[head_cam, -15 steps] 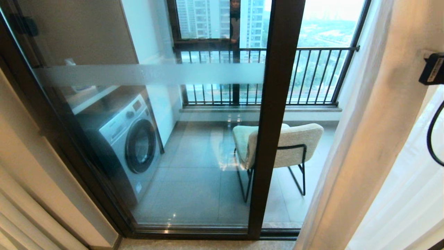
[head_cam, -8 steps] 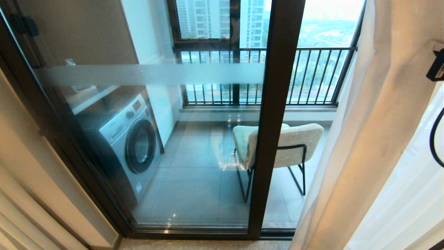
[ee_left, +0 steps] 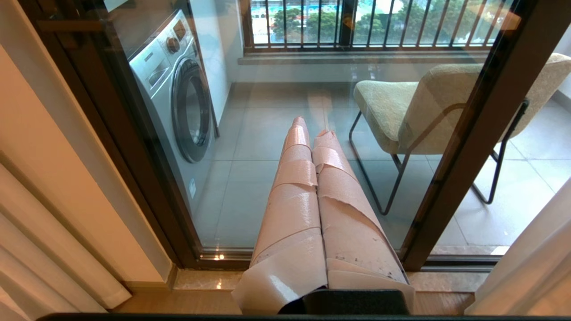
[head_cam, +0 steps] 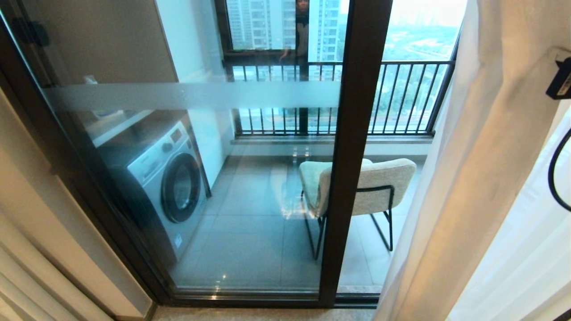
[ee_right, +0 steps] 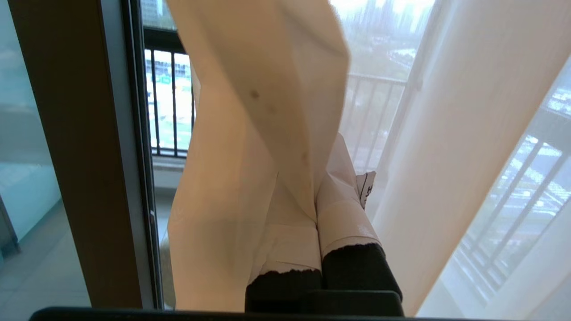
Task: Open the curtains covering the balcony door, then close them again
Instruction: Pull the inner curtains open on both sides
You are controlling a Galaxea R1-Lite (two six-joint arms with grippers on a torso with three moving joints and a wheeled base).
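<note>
The balcony door (head_cam: 352,156) has a dark frame and a frosted band (head_cam: 192,96), and most of its glass stands uncovered. The curtains hang at its right side: a thick beige drape (head_cam: 468,178) and a white sheer (head_cam: 526,249) beyond it. My right gripper (ee_right: 317,196) is raised at the drape's edge and shut on a fold of the beige drape (ee_right: 267,89), which hides its fingertips. Only a black part of that hand (head_cam: 561,80) shows in the head view. My left gripper (ee_left: 312,127) is low, pointing at the glass, shut and empty.
Behind the glass stand a washing machine (head_cam: 165,178) on the left and a beige chair (head_cam: 374,187) with black legs. A black railing (head_cam: 401,98) runs along the far window. A person's figure (head_cam: 302,26) shows at the top. More beige fabric (head_cam: 26,249) hangs at the left.
The beige drape's edge has shifted a little to the left and now covers the railing's right end. The black part of my right hand has moved slightly up and right.
</note>
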